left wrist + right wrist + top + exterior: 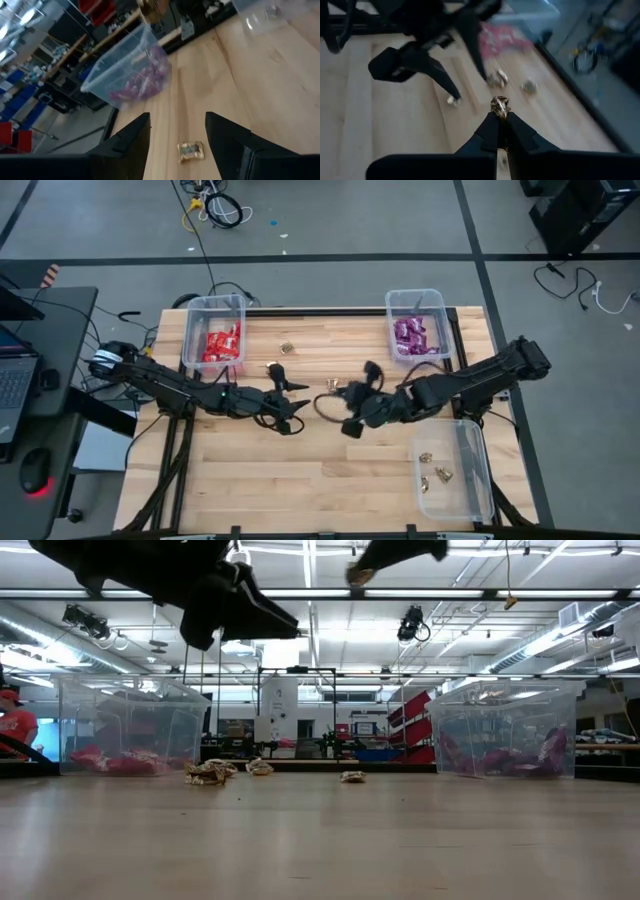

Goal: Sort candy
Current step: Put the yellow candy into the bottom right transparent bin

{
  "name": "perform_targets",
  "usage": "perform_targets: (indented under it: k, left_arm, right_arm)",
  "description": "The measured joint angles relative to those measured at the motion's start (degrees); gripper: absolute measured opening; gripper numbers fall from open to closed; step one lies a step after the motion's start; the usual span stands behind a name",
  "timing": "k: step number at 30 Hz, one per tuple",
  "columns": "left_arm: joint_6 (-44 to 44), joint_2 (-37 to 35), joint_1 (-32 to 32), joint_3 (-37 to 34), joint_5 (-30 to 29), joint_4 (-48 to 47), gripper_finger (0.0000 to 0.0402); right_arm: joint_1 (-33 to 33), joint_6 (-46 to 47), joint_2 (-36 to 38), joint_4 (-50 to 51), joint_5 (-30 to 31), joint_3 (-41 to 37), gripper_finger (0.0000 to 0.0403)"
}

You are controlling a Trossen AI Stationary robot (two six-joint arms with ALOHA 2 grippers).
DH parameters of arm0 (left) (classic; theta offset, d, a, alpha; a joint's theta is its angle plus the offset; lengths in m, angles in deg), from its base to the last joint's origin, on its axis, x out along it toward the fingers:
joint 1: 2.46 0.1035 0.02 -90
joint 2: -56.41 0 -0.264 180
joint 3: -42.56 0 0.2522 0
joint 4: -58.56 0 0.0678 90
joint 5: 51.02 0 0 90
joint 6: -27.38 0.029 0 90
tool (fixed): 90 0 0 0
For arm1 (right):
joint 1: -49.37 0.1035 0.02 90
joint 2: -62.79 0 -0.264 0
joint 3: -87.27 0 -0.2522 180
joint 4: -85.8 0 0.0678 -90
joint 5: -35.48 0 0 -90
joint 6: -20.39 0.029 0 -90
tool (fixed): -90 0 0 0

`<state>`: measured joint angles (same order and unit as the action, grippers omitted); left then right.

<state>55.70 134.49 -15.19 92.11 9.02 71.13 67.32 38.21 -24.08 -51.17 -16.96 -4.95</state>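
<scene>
Overhead, my table (300,470) carries three clear bins: a red bin (213,332) at the far left holding red packets (222,345), a purple bin (417,325) at the far right holding purple packets (410,335), and a near-right bin (455,470) with a few gold pieces (436,474) already in it. I judge the reds and purples done and the gold step in hand. My right gripper (500,116) sits mid-table, raised off the wood, its jaws pinched shut on one gold candy (500,106) that sticks out past the tips along the line of the fingers, crumpled and nearly round, so I cannot give it a clear long axis. Next, I think, that arm must swing toward the near-right bin and let go above it. My left gripper (177,137) hangs just left of centre with its jaws half open and empty; ahead of its fingertips a loose gold sweet (191,151) lies flat on the wood, a short oblong lying across the gap between my fingers. More gold sweets (212,772) rest farther back on the table, near the red bin.
</scene>
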Motion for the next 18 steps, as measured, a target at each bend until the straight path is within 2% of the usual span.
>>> perform_targets:
  k: [6,12,18]
  left_arm:
    - [-0.44,0.00,0.00,0.00,-0.19,-2.57,0.0193]
    - [-0.35,0.00,0.00,0.00,-0.18,-2.85,0.0193]
    - [-0.35,0.00,0.00,0.00,-0.17,-3.37,0.0193]
  right_arm:
    - [-0.04,13.05,7.28,13.95,-8.75,0.02,0.0014]
    - [0.88,24.59,13.41,26.85,-24.65,0.02,0.0013]
    - [4.76,40.52,18.71,32.02,-38.93,0.07,0.0013]
